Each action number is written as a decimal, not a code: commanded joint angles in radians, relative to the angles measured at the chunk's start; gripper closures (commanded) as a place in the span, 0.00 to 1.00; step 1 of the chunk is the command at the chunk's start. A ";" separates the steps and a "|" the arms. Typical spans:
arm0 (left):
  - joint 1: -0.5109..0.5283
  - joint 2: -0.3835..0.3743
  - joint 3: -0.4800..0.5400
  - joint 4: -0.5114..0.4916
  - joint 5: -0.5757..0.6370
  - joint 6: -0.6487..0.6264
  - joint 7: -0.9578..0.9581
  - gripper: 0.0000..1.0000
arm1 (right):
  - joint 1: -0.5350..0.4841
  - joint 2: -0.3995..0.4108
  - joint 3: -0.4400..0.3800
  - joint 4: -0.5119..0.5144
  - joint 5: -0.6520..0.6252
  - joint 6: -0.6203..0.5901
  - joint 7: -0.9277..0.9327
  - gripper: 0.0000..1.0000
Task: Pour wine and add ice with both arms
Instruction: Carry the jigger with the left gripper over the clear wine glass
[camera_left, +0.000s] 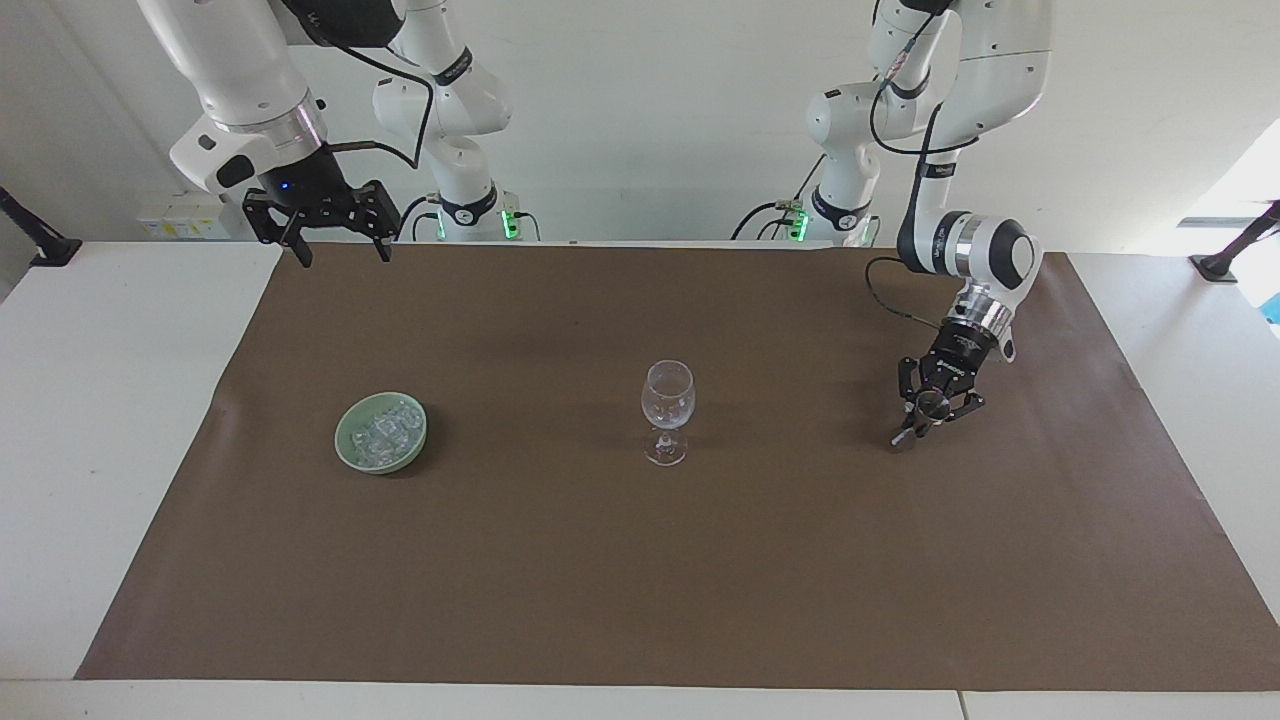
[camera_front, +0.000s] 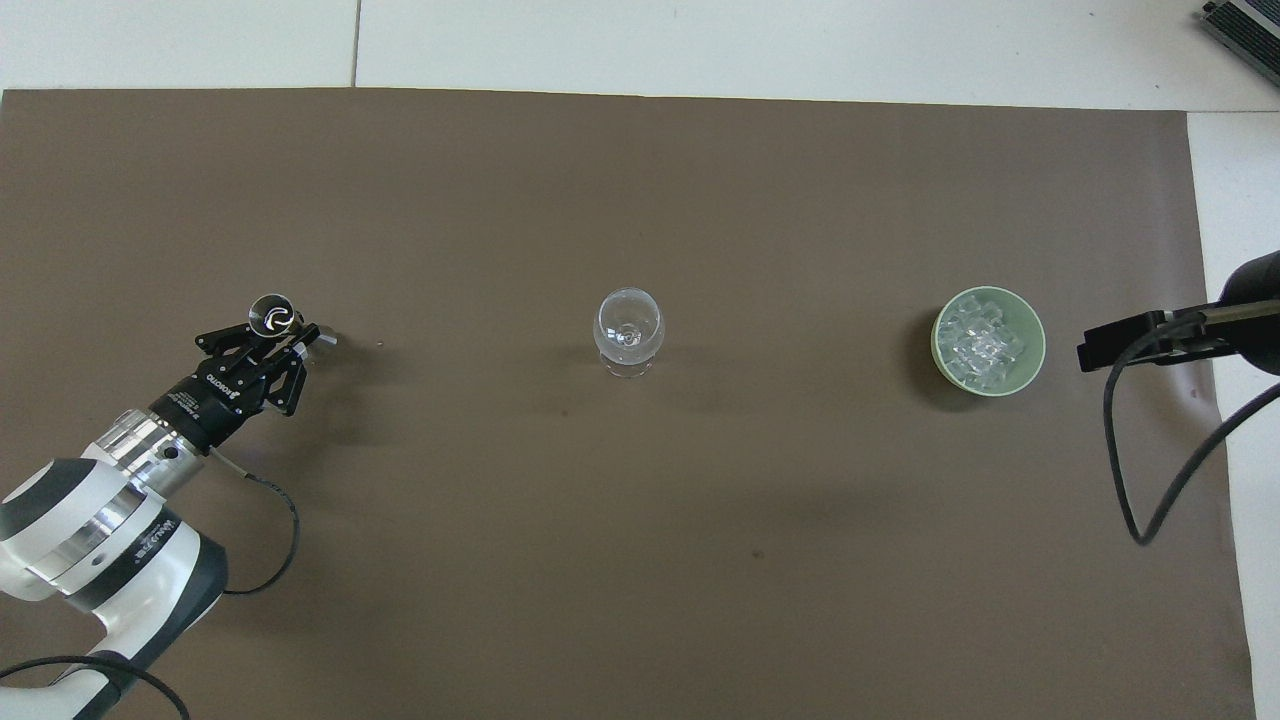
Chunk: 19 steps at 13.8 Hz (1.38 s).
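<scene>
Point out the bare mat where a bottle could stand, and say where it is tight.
Free: the mat farther from the robots than the wine glass, and both stretches between glass, ice dish and metal cup. Tight only where the left pincer grips that cup.

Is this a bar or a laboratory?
Likely a robot lab: two white arms, left gripper and right gripper, work over a brown mat holding one wine glass and ice.
</scene>
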 joint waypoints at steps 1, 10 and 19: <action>-0.040 -0.008 0.002 0.037 -0.027 0.010 0.015 1.00 | -0.012 -0.015 0.009 -0.010 -0.007 -0.012 -0.026 0.00; -0.159 -0.091 -0.122 0.129 -0.126 0.324 -0.086 1.00 | -0.012 -0.015 0.009 -0.010 -0.007 -0.011 -0.026 0.00; -0.415 -0.056 -0.148 0.341 -0.261 0.625 -0.086 1.00 | -0.012 -0.015 0.009 -0.010 -0.007 -0.012 -0.026 0.00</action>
